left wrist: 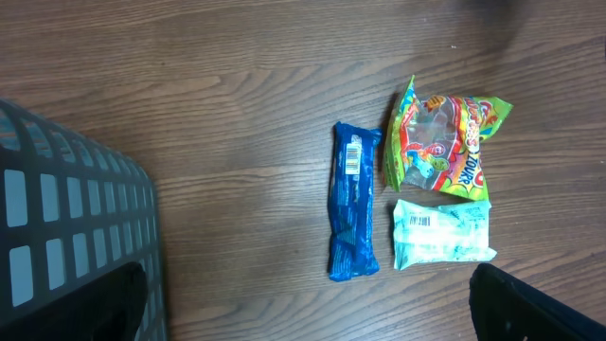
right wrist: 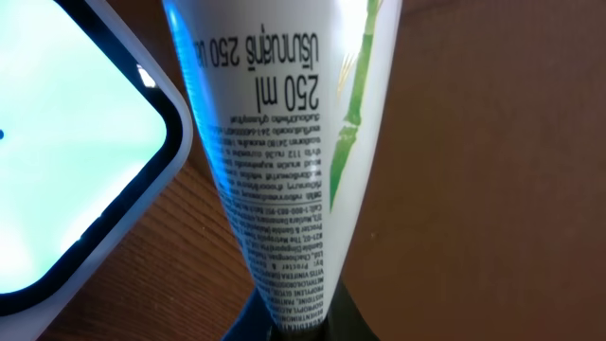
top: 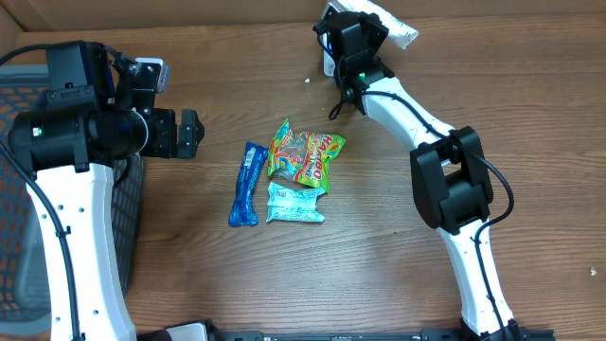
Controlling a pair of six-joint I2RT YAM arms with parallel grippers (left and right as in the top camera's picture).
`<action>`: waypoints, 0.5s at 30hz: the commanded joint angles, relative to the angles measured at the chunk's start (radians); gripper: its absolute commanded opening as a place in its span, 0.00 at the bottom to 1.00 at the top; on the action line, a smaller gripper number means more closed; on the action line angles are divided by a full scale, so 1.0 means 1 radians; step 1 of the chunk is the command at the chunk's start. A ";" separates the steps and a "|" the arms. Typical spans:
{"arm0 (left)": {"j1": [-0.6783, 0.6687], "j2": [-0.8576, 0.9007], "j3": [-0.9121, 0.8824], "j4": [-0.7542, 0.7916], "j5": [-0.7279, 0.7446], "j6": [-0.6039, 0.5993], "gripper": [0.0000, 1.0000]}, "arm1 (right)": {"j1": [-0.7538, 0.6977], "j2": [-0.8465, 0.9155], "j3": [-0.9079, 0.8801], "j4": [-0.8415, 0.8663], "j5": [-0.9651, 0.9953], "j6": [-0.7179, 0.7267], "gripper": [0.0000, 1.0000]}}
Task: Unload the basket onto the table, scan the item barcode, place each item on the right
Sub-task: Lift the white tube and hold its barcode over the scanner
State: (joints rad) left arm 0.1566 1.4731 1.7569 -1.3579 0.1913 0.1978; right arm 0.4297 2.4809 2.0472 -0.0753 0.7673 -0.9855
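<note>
The item is a white tube [right wrist: 284, 142] with small black print, "250 ml" and a green leaf drawing. My right gripper [right wrist: 298, 327] is shut on its narrow crimped end. In the overhead view the right gripper [top: 358, 43] holds the tube [top: 398, 30] at the table's far edge. Right beside the tube sits a white rounded scanner with a glowing face [right wrist: 57, 152], partly hidden under the gripper in the overhead view [top: 328, 64]. No barcode shows on the tube's visible side. My left gripper [top: 189, 133] hangs open at the left, its dark fingers [left wrist: 530, 308] wide apart over bare wood.
Three packets lie mid-table: a blue bar [top: 246, 185], a green gummy bag [top: 305, 156] and a teal-white pack [top: 295, 204]. The left wrist view shows them too, the blue bar [left wrist: 352, 204] nearest. A grey mesh basket [top: 19, 189] stands at the left edge.
</note>
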 commanded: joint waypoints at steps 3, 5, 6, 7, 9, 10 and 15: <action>0.000 0.000 0.006 0.002 0.008 0.005 1.00 | -0.004 -0.016 0.001 0.017 0.040 0.019 0.04; 0.000 0.000 0.006 0.002 0.008 0.005 1.00 | -0.004 -0.016 0.001 0.014 0.040 0.016 0.04; 0.000 0.000 0.006 0.001 0.008 0.005 1.00 | -0.003 -0.016 0.001 0.011 0.040 0.016 0.04; 0.000 0.000 0.006 0.002 0.008 0.005 1.00 | -0.003 -0.016 0.001 0.003 0.040 0.016 0.04; 0.000 0.000 0.006 0.001 0.008 0.005 1.00 | 0.001 -0.016 0.001 -0.040 0.029 0.016 0.04; 0.000 0.000 0.006 0.002 0.008 0.005 1.00 | 0.003 -0.016 0.001 -0.058 0.023 0.015 0.04; 0.000 0.000 0.006 0.002 0.008 0.005 1.00 | 0.021 -0.034 0.002 -0.095 0.018 0.023 0.04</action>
State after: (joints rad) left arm 0.1566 1.4731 1.7569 -1.3575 0.1913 0.1978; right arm 0.4328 2.4809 2.0434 -0.1768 0.7700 -0.9825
